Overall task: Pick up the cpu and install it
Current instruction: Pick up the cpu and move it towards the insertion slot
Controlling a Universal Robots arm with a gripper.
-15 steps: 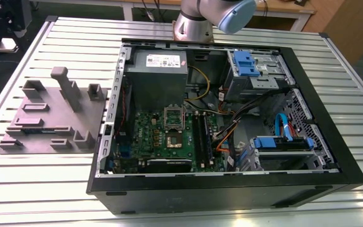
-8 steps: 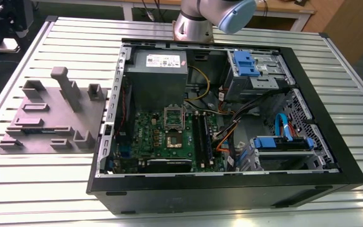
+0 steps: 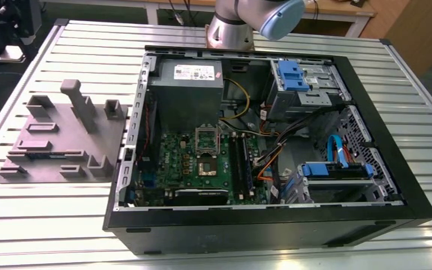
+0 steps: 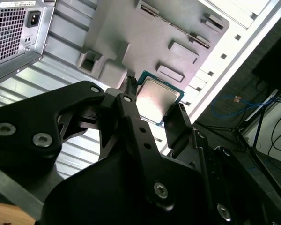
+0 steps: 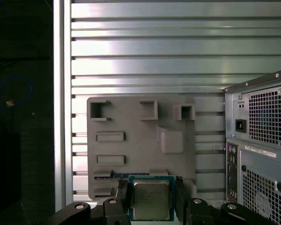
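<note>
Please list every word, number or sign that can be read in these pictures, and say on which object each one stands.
No text can be read with certainty.
The white label on the grey metal power-supply box: print too small to read.
Shiny silver top of the small square cpu, gripped by the black gripper: faint marks, unreadable.
The white strip label on the grey computer case rear: too small to read.

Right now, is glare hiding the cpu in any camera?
First wrist view: the cpu reads clearly; glare bands sit on the table slats beyond it. Second wrist view: the cpu has a soft sheen on its lid, edges readable. Exterior view: uneven light, white glare on the cpu's lid and on the table slats, the case interior shadowed.
</note>
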